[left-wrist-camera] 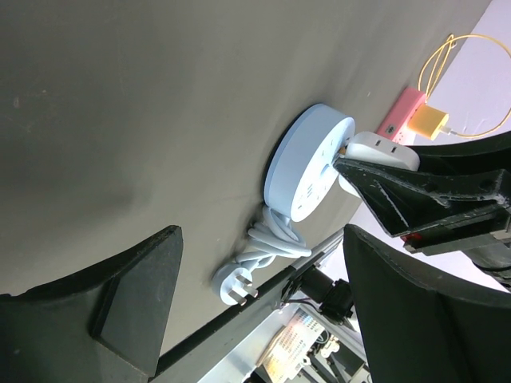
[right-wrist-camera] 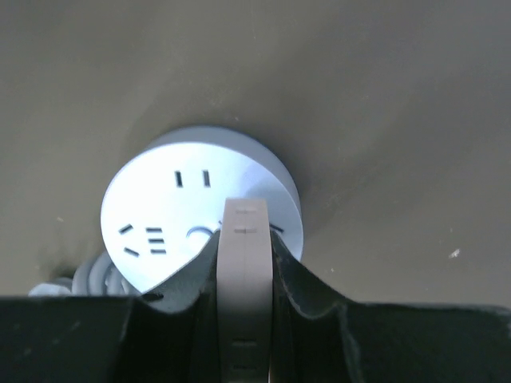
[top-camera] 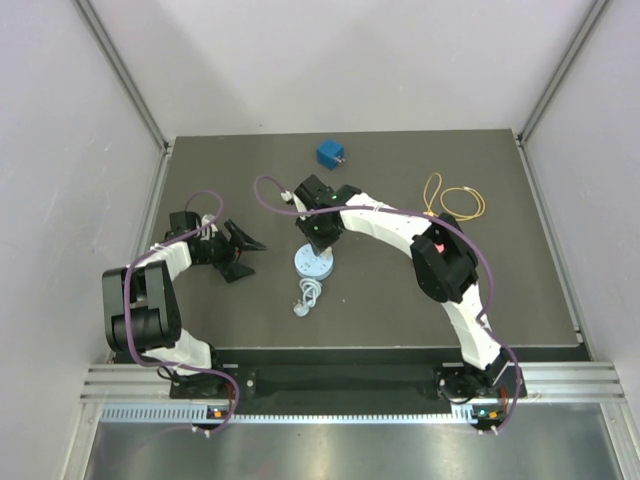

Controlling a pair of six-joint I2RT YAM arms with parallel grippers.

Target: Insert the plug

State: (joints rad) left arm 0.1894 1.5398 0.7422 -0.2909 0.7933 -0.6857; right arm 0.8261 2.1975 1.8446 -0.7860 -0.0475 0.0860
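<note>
My right gripper (right-wrist-camera: 245,239) is shut on a white plug (right-wrist-camera: 245,271), which stands on edge between the two dark fingers (right-wrist-camera: 315,279). The plug's front end is at the face of a round pale-blue socket (right-wrist-camera: 172,211), near its right rim. I cannot tell whether the pins are in a slot. From the top view the right gripper (top-camera: 320,236) hangs right over the socket (top-camera: 313,266). My left gripper (top-camera: 243,252) stands open a little to the socket's left, with nothing in it. In the left wrist view the left gripper (left-wrist-camera: 263,231) faces the socket (left-wrist-camera: 307,163) and the plug (left-wrist-camera: 385,150).
The socket's own coiled white cord (top-camera: 308,297) with its three-pin end (left-wrist-camera: 235,286) lies just in front of it. A blue cube adapter (top-camera: 331,153) sits at the back of the mat. A yellow cable (top-camera: 455,200) with a pink and yellow block (left-wrist-camera: 415,118) lies at the right.
</note>
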